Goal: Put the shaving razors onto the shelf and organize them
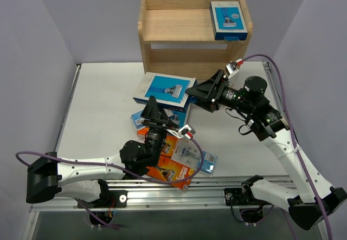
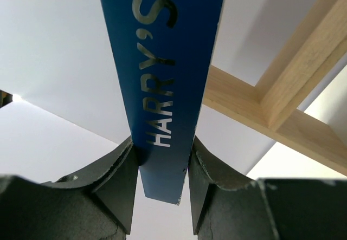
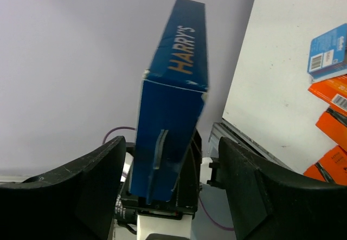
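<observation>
Left gripper (image 2: 162, 150) pinches the blue box (image 2: 162, 61) — right wrist view alone shows right gripper (image 3: 172, 145) spread around it.

Blue HARRY'S razor box (image 2: 165, 88) edge-on between dark fingers (image 2: 116, 180) of the left hand (image 2: 162, 148), wooden shelf (image 2: 282, 104) behind.

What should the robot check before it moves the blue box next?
1. Hold of the left gripper on the blue Harry's box: ok, both fingers press its sides.
2. Hold of the right gripper on that box: not ok, its fingers stand apart either side, with a gap showing.
3. Room on the shelf top tier: ok, only one blue pack lies there, at the right end.
4. Room on the lower tiers: cannot tell, mostly hidden.
5. The other packs put away: not ok, several lie on the table.
</observation>
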`<action>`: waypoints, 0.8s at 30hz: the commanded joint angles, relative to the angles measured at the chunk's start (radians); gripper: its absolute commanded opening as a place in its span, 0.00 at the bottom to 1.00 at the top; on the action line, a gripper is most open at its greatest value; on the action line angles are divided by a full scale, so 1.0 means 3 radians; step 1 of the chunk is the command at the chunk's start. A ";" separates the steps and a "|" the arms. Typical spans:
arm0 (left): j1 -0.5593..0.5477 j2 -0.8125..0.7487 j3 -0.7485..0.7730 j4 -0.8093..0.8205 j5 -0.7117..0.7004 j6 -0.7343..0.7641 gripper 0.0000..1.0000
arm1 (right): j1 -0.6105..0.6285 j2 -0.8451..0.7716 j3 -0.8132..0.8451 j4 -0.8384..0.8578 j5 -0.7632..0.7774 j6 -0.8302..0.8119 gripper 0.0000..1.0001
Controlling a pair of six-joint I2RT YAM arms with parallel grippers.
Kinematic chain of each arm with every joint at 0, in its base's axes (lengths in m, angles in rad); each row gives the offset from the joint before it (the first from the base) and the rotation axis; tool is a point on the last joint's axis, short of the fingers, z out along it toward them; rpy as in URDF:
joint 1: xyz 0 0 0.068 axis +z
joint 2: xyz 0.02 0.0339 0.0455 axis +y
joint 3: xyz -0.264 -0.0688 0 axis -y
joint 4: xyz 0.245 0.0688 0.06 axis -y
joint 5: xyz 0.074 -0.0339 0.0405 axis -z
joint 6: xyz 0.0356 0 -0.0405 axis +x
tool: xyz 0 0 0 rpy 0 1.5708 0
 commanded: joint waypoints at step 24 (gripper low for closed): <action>-0.0079 0.0212 -0.0025 0.0377 0.0084 0.0354 0.10 | 0.0038 -0.0178 -0.0036 -0.0246 0.0071 -0.0161 0.47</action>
